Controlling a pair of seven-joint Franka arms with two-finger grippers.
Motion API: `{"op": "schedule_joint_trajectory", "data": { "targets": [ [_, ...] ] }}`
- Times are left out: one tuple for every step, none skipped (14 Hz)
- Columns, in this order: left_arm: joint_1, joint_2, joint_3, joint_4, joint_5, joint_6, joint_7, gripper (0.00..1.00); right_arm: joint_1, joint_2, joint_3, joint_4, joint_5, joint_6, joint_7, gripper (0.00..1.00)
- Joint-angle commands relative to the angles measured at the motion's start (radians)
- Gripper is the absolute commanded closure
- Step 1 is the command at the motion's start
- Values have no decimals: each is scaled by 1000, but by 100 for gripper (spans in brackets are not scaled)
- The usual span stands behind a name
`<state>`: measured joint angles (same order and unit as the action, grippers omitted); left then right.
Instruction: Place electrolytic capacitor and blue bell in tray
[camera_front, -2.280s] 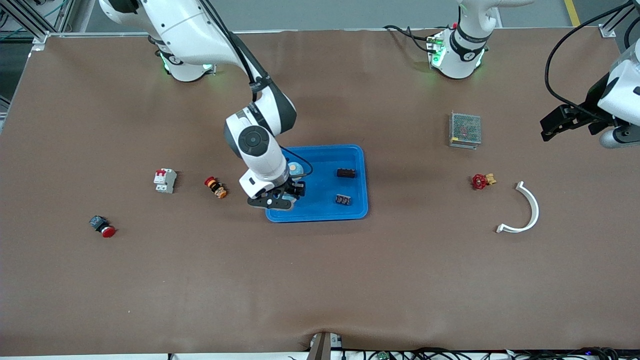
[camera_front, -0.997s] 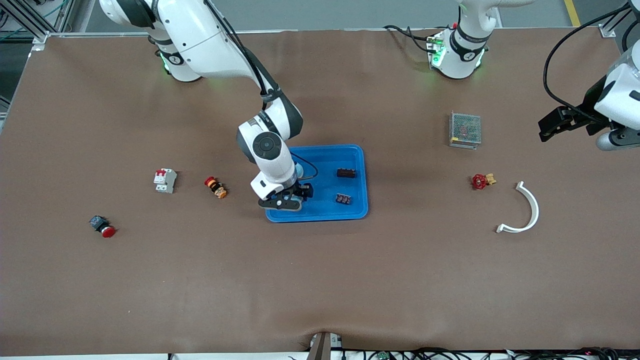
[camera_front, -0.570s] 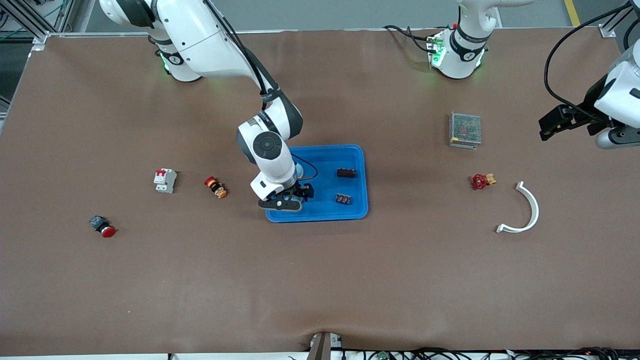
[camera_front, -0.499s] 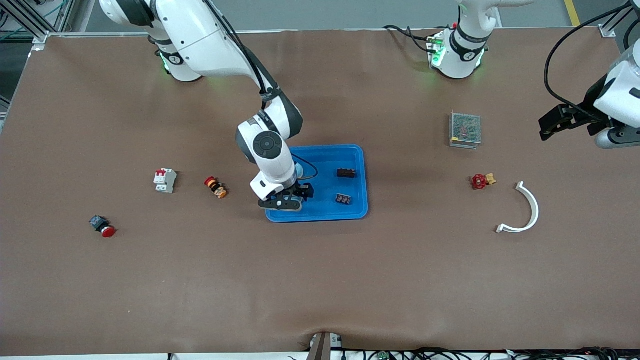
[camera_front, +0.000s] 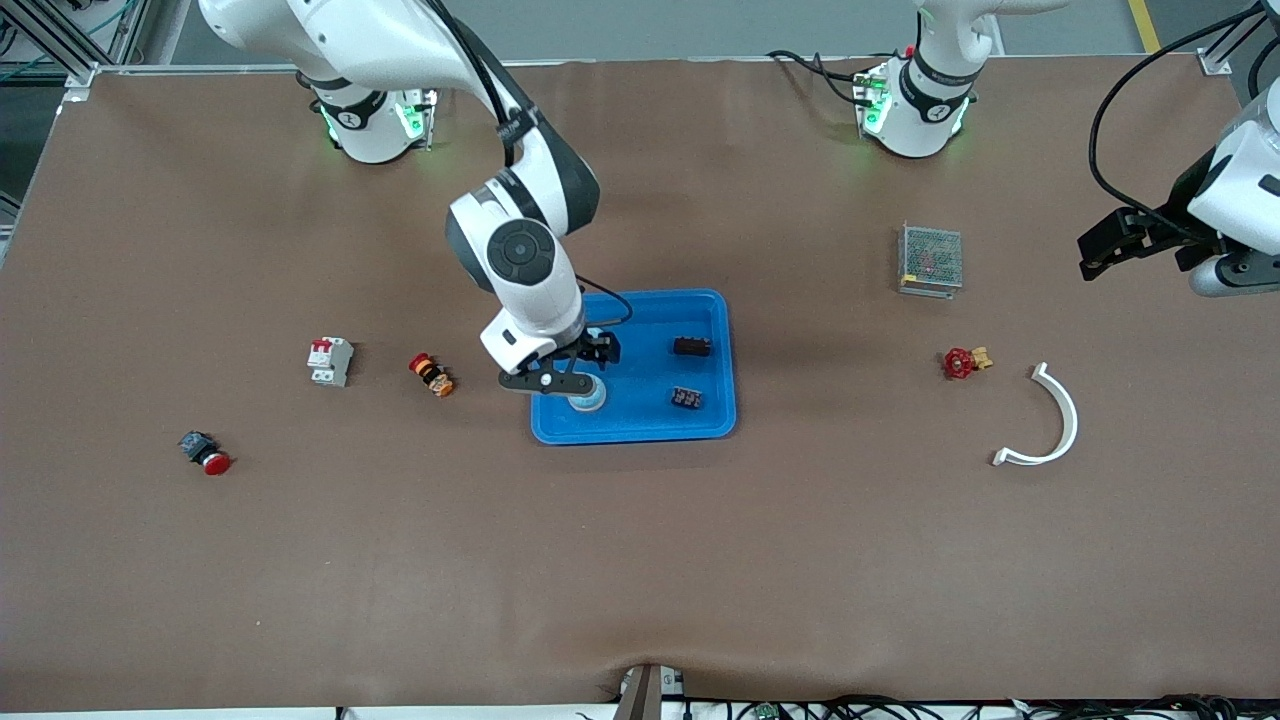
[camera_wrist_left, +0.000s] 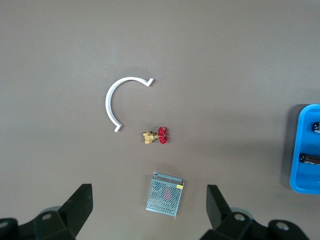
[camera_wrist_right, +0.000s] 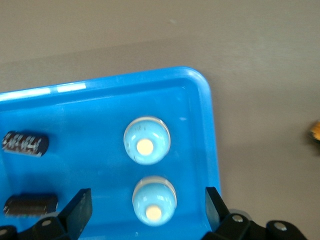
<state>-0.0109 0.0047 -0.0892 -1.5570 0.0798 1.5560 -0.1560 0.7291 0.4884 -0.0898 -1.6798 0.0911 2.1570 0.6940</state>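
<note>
The blue tray (camera_front: 715, 420) lies mid-table. Two light blue bells rest in it at the right arm's end. One blue bell (camera_front: 587, 398) (camera_wrist_right: 147, 141) lies nearer the front camera. The second blue bell (camera_wrist_right: 154, 201) shows only in the right wrist view, under my hand. My right gripper (camera_front: 575, 368) (camera_wrist_right: 146, 206) hangs open above it, fingers well clear on both sides. The black printed electrolytic capacitor (camera_front: 686, 398) (camera_wrist_right: 25, 144) and another dark part (camera_front: 692, 346) (camera_wrist_right: 30, 204) lie in the tray toward the left arm's end. My left gripper (camera_front: 1095, 262) (camera_wrist_left: 148, 195) waits open and empty, high over the left arm's end.
A metal mesh box (camera_front: 930, 260), a red valve (camera_front: 963, 362) and a white curved strip (camera_front: 1045, 420) lie toward the left arm's end. A white circuit breaker (camera_front: 330, 360), an orange-red button (camera_front: 431, 375) and a red push button (camera_front: 205, 452) lie toward the right arm's end.
My right gripper has risen from low in the tray and drawn back toward its base, uncovering a blue bell that stays in the tray. The left arm has not moved.
</note>
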Motion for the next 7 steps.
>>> {"op": "schedule_joint_trajectory", "data": {
  "targets": [
    [-3, -11, 5, 8, -15, -19, 12, 0, -8, -97, -4, -24, -21, -104, 7, 0],
    [-3, -12, 5, 8, -15, -19, 15, 0, -10, -132, -4, -24, -31, -150, 5, 0],
    [-3, -14, 6, 9, -15, -19, 15, 0, -10, -166, -4, -24, -49, -198, 5, 0],
    [-3, -14, 6, 9, -15, -19, 13, 0, -11, -203, -4, -24, -63, -244, 4, 0],
    [-3, -14, 6, 11, -15, -19, 13, 0, -20, -241, -4, -23, -67, -294, -10, 0],
    [-3, -14, 6, 9, -15, -19, 12, 0, -40, -281, -2, -23, -67, -343, -49, 0],
    [-3, -14, 6, 9, -15, -19, 15, 0, -60, -319, -2, -21, -67, -391, -88, 0]
  ]
}}
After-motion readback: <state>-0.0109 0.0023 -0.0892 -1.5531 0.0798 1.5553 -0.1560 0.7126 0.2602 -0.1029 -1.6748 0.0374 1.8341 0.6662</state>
